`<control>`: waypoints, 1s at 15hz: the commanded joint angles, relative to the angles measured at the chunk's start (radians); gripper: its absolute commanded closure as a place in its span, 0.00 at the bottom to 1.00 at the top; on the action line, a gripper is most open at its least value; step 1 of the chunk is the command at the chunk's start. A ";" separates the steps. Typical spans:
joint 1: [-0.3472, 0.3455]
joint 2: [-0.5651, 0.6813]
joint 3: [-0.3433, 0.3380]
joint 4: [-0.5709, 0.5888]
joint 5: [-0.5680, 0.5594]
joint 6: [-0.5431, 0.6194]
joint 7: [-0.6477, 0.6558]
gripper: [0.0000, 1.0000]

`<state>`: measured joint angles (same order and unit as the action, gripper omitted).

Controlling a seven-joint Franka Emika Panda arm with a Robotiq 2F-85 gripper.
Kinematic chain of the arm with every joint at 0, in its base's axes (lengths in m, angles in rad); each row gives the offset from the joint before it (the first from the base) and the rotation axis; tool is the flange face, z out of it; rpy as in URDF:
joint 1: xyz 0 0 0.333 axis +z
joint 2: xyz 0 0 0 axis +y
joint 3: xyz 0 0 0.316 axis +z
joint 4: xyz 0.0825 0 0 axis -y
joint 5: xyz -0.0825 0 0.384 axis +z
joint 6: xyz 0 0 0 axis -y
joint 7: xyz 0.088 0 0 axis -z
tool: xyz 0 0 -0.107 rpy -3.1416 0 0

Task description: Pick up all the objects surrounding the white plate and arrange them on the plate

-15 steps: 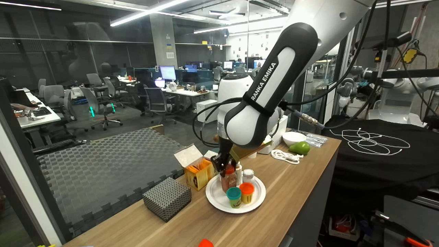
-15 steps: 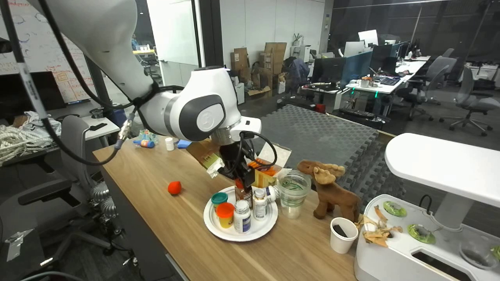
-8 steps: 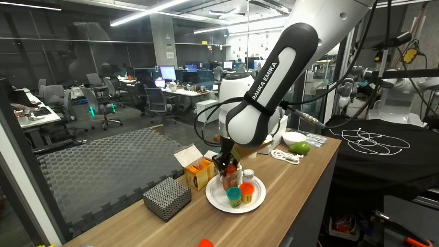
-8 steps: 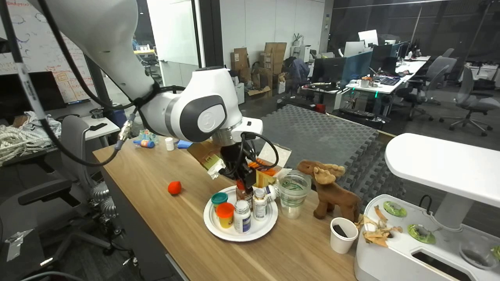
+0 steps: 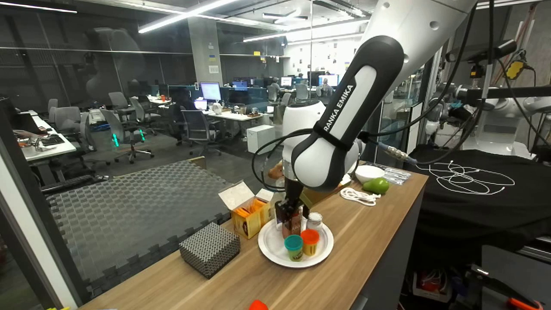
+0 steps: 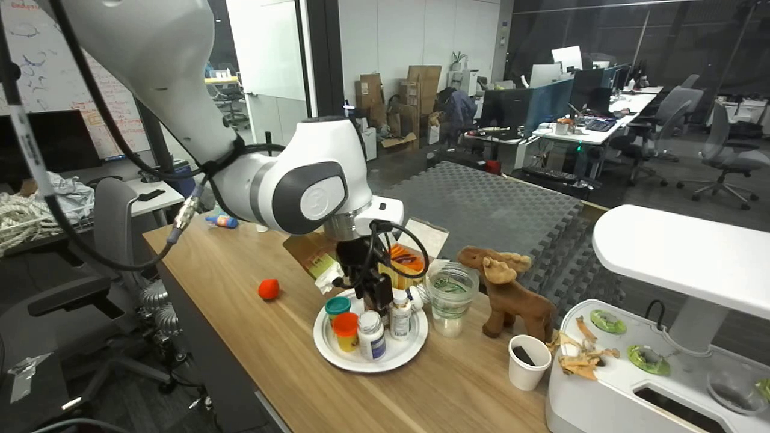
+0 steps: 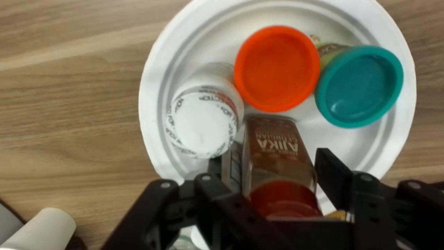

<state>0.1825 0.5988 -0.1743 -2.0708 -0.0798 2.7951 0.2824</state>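
Plate (image 5: pixel 270 244): on the table (image 5: pixel 348 224); it carries the teal cup (image 7: pixel 359 86), the orange cup (image 7: pixel 277 67) and several bottles, standing rather crowded.
Hand (image 7: pixel 269 161): low over the plate, its fingers spread wide around the red-capped bottle (image 7: pixel 274 146). A gap shows at one side, so I judge that the bottle is not gripped.
Red-capped bottle: it seems to stand on the plate. If the hand rises before both fingers are free, it may be dragged or tipped.
Wide white bottle (image 7: pixel 201 121): on the plate, just beside one finger, perhaps slightly tilted. More spreading of the fingers could push it over, toward the plate's rim.
Slim white bottle (image 6: pixel 400 319): upright on the plate; a sideways move of the hand may knock it.
Leaning bottle (image 6: pixel 415 296): at the plate's edge; whether inside the rim, I cannot tell.
Carton (image 5: pixel 251 217) and glass jar (image 6: pixel 449 304): both just beside the plate, blocking those sides. Going straight up looks the safer way.
Patterned block (image 5: pixel 210 249): near the plate, not in the way.
Red ball (image 6: pixel 269 289): apart from the plate, also not in the way.
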 commanded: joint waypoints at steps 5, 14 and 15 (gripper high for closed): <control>-0.039 -0.036 0.050 -0.019 0.009 0.001 -0.046 0.00; 0.035 -0.120 -0.011 0.008 -0.059 -0.029 0.013 0.00; 0.035 -0.137 -0.009 0.004 -0.066 -0.048 0.008 0.00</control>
<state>0.1873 0.5281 -0.1552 -2.0467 -0.1059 2.7913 0.2652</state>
